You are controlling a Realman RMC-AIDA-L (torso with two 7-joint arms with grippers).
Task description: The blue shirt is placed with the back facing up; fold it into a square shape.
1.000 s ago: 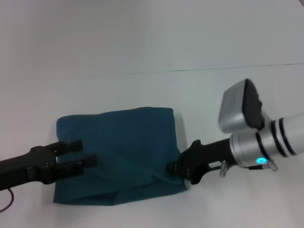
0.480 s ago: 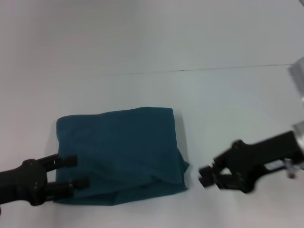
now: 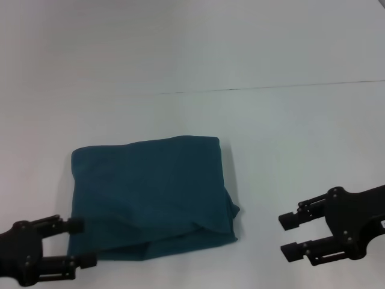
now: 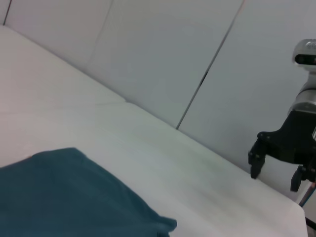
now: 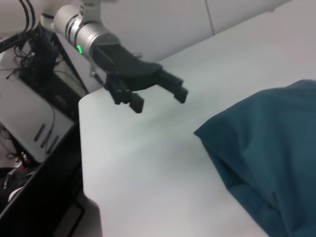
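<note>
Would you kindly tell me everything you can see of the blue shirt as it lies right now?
The blue shirt is a dark teal, soft-looking fabric, folded into a roughly square bundle lying flat on the white table. Its top and left edges are fairly straight; the near right corner bulges, with a folded layer showing along the near edge. No lettering is visible. Neither gripper touches it: the left gripper sits open by its near left corner, and the right gripper is open, well off to its right.
</note>
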